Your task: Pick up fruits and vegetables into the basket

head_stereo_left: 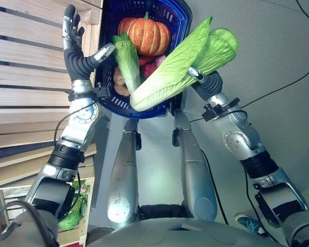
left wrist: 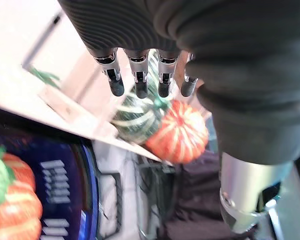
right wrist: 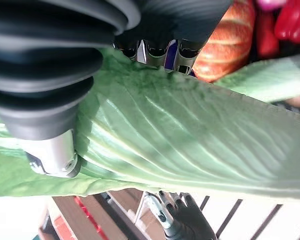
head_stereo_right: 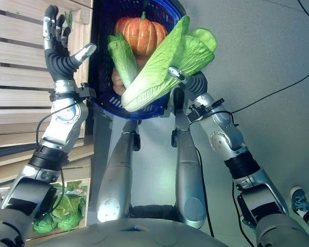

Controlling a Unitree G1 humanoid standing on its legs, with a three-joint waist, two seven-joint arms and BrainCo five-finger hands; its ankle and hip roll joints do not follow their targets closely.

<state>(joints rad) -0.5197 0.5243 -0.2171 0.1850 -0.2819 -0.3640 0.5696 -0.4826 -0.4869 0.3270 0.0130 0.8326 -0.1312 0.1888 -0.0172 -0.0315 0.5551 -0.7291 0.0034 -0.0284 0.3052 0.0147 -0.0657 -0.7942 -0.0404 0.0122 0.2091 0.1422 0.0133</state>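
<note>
The blue basket [head_stereo_left: 181,23] stands ahead of me and holds an orange pumpkin [head_stereo_left: 147,35], a small green lettuce [head_stereo_left: 127,59], red peppers [head_stereo_left: 148,66] and a potato [head_stereo_left: 118,77]. My right hand [head_stereo_left: 210,82] is shut on a large pale green napa cabbage [head_stereo_left: 175,67]. The cabbage lies slanted over the basket's near right rim, its white stem end low over the front. In the right wrist view the fingers [right wrist: 155,52] and thumb clamp the cabbage leaf [right wrist: 190,135]. My left hand [head_stereo_left: 74,51] is raised left of the basket, open and holding nothing.
A wooden slatted rack [head_stereo_left: 26,77] runs along the left. On it, past my left fingers [left wrist: 140,75], sit a green striped squash [left wrist: 137,117] and an orange pumpkin [left wrist: 182,132]. Leafy greens [head_stereo_left: 72,213] lie in a crate at lower left. Grey floor [head_stereo_left: 278,51] spreads to the right.
</note>
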